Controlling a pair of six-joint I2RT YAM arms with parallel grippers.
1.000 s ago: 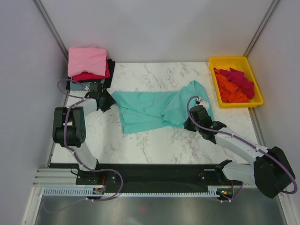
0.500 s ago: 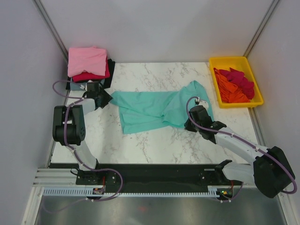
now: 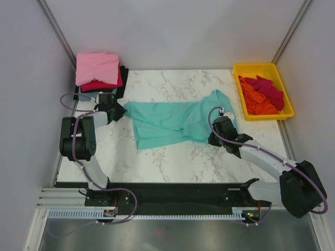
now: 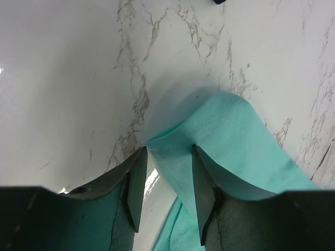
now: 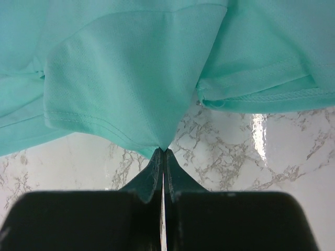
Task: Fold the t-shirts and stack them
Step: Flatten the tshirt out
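A teal-green t-shirt (image 3: 172, 123) lies spread and rumpled across the middle of the marble table. My left gripper (image 3: 120, 110) is at its left corner. In the left wrist view the left gripper (image 4: 167, 157) is open, its jaws part-way in, with the shirt's corner (image 4: 178, 151) lying between the fingers. My right gripper (image 3: 213, 137) is at the shirt's near right edge. The right wrist view shows that gripper (image 5: 164, 150) shut on a pinch of teal cloth (image 5: 131, 68), which rises to a point at the fingertips.
At the back left corner is a stack of folded shirts, a pink one (image 3: 97, 68) on a crimson one (image 3: 107, 84), with black cloth (image 3: 124, 77) beside it. At the back right, a yellow tray (image 3: 255, 68) holds crumpled orange (image 3: 255, 100) and crimson (image 3: 273, 90) shirts.
My left gripper has slid a little back and left onto the teal shirt's corner, and its jaws have narrowed around it. The right gripper has kept its pinch and hardly moved.
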